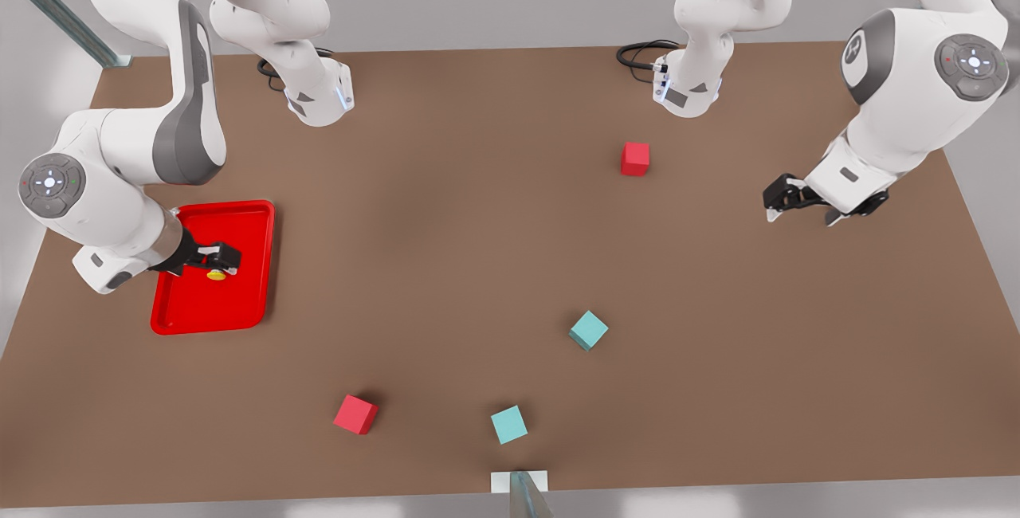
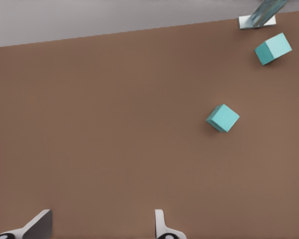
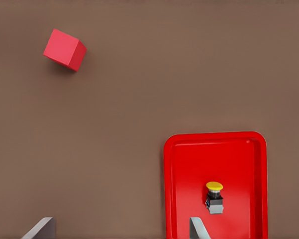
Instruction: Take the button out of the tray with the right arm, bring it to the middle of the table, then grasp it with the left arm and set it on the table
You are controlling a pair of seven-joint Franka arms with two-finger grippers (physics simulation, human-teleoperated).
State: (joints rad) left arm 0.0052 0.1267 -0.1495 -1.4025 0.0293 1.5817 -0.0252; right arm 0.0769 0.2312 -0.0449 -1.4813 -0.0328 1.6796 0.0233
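Over the red tray (image 1: 255, 219) at the front view's left, the right gripper (image 1: 217, 261) hangs with jaws apart above the yellow button (image 1: 216, 273) and should centre on it before closing, while the left gripper (image 1: 785, 198) waits, jaws apart, far right over the surface (image 1: 478, 223).
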